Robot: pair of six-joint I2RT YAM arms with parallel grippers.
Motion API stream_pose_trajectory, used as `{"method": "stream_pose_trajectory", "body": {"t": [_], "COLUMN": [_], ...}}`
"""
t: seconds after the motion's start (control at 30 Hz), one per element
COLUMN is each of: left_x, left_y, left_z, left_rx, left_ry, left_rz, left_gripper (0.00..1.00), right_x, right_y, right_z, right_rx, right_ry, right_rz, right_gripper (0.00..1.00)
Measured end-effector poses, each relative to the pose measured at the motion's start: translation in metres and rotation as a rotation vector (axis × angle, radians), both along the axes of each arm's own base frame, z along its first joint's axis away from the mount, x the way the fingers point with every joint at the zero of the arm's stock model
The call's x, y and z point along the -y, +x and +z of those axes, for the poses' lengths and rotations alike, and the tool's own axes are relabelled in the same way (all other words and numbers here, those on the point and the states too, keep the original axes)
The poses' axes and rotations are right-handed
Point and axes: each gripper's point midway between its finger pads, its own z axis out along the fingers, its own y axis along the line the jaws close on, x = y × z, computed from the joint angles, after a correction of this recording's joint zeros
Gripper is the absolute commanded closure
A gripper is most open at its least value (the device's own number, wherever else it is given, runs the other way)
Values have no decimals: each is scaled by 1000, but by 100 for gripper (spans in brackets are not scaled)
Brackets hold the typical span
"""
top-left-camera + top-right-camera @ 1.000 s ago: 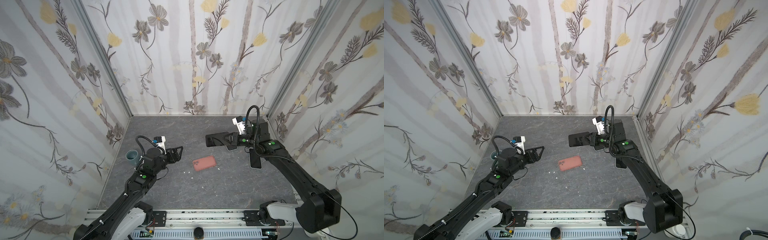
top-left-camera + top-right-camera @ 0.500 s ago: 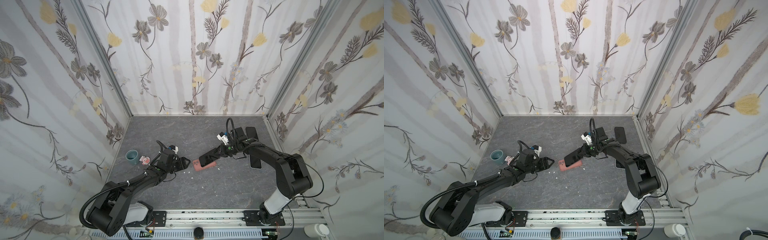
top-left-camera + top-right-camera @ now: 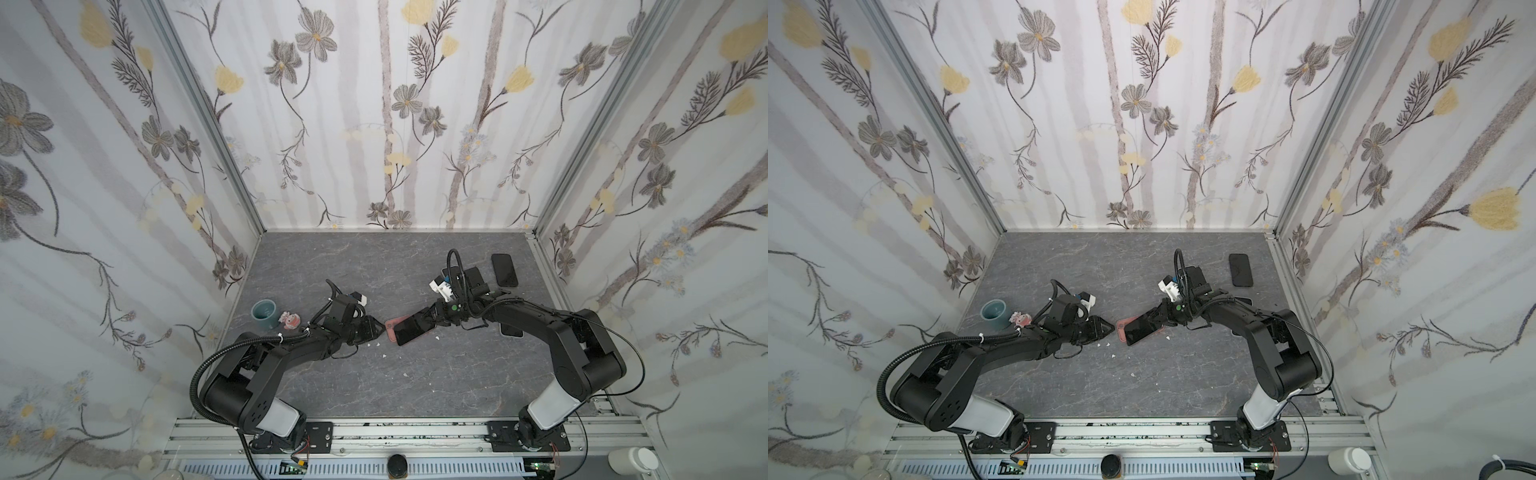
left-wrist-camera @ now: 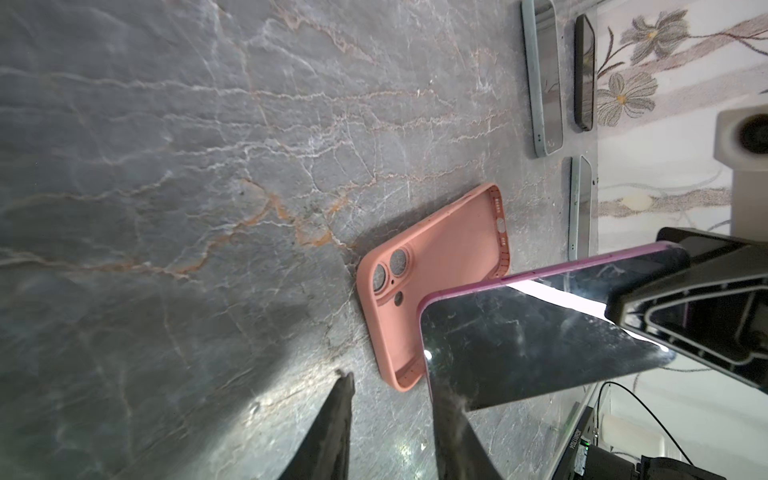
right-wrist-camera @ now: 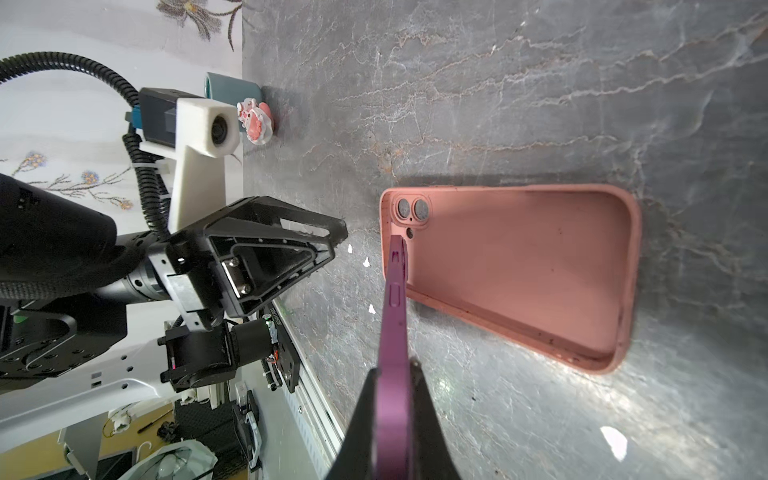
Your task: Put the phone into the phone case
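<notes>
Phone (image 3: 412, 333), purple-edged: clamped at one end by right gripper (image 3: 430, 322).
Long axis slants down toward left gripper (image 3: 375, 329), free end over flat, open-side-up pink case (image 4: 436, 266); left gripper's fingers apart, empty.

Three walls (image 3: 386, 104) papered with grey-and-yellow flowers, joined by metal posts (image 3: 210, 124), enclose a grey veined surface (image 3: 374, 257); a metal rail (image 3: 415, 432) runs along its near edge.
</notes>
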Motion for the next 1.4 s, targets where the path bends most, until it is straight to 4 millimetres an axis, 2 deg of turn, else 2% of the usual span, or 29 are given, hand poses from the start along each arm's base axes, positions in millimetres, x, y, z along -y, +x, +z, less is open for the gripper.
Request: {"method": "stream_pose_trajectory", "body": {"t": [0.13, 0.17, 0.23, 0.3, 0.37, 0.5, 0.8, 1.07, 1.4], "left_x": [4, 4, 6, 7, 8, 9, 10, 14, 25], "left_y": [2, 4, 5, 7, 8, 10, 9, 10, 10], "left_z": [-2, -2, -3, -4, -6, -10, -18, -24, -24], "left_rx": [-2, -1, 0, -3, -7, -16, -31, -49, -34], "left_ry": [-5, -6, -5, -4, -2, 3, 15, 13, -6], "left_rz": [-8, -8, -9, -10, -10, -12, -18, -32, -50], "left_gripper": [69, 72, 73, 74, 74, 74, 75, 78, 77], "right_x": [2, 1, -2, -4, -5, -3, -6, -5, -6], "right_y": [2, 5, 14, 24, 33, 39, 27, 13, 10], "right_z": [14, 21, 33, 36, 28, 8, -7, -8, -10], "right_rx": [22, 39, 73, 81, 77, 29, 4, -15, -30], "right_ry": [3, 10, 22, 27, 13, -27, -41, -19, 4], "right_rz": [-39, -42, -46, -48, -45, -35, -4, -12, -27], "right_gripper": [100, 100, 100, 100, 100, 100, 100, 100, 100]}}
